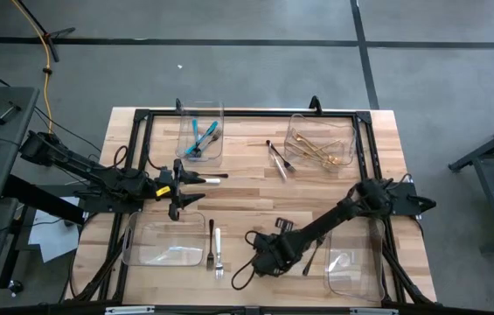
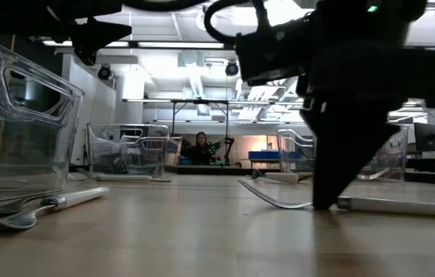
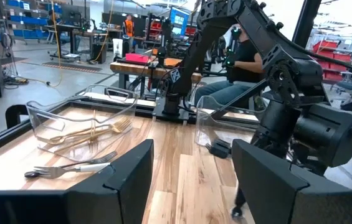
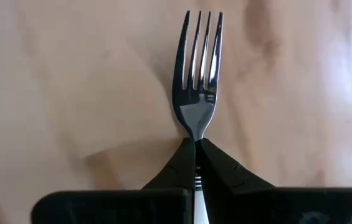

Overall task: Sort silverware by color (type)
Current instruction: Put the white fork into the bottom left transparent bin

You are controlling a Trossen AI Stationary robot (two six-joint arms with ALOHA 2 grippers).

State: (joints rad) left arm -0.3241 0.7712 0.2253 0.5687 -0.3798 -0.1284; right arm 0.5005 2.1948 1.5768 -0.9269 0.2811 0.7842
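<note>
From above, the wooden table (image 1: 255, 188) carries four clear bins. The teal-handled pieces (image 1: 201, 138) lie in the far-left bin (image 1: 199, 131), the gold pieces (image 1: 321, 152) in the far-right bin (image 1: 321, 140), and a few loose utensils (image 1: 278, 159) rest on the wood between those two bins. Just right of the near-left bin (image 1: 166, 243) lie a white-handled fork (image 1: 218, 252) and a dark piece (image 1: 211, 242). The left gripper (image 1: 196, 188) hangs above the near-left bin's far edge, fingers apart and empty. The right gripper (image 1: 257, 255) reaches down between the two near bins, left of the near-right bin (image 1: 353, 258).

At table height, the right gripper (image 2: 323, 201) stands tip-down on the wood, blocking only the neck of the fork (image 2: 275, 200) lying beneath it; the tines and the handle stick out on either side. A person sits far behind the table.

The left wrist camera looks past its own spread fingers (image 3: 129, 180) toward the gold pieces (image 3: 88, 134) and the right arm beyond.

The right wrist camera shows the right gripper (image 4: 195, 162) pinched together on the neck of the steel-headed fork (image 4: 197, 93), which lies flat on the table with its tines pointing away.
</note>
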